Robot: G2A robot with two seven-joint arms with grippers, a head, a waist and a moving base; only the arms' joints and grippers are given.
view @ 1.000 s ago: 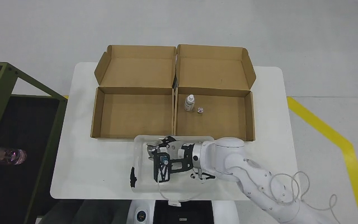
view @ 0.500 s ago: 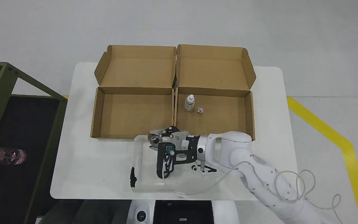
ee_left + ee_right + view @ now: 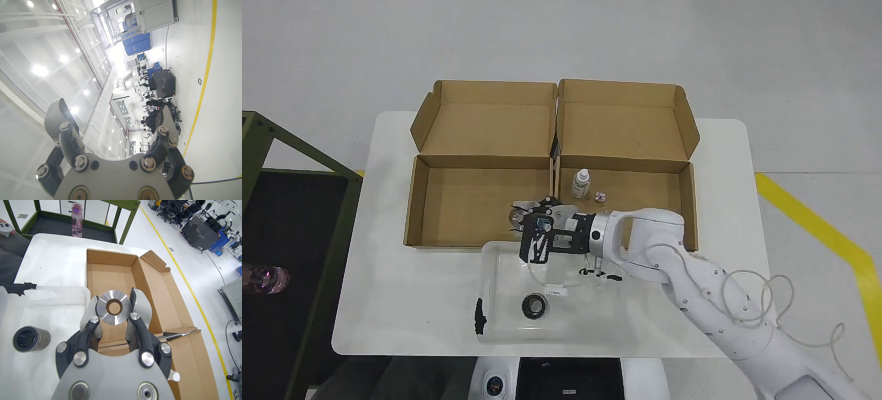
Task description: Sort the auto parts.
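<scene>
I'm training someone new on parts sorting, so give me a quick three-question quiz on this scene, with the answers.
1. What does the right gripper hold? A) a bottle B) a ring C) nothing
2. True or false: the bearing lies in a cardboard box.
3. Fill in: the white bottle is in the ____ box.
Key: 1 B. 2 False, it lies in the clear bin. 3 right: it is in the right box.
</scene>
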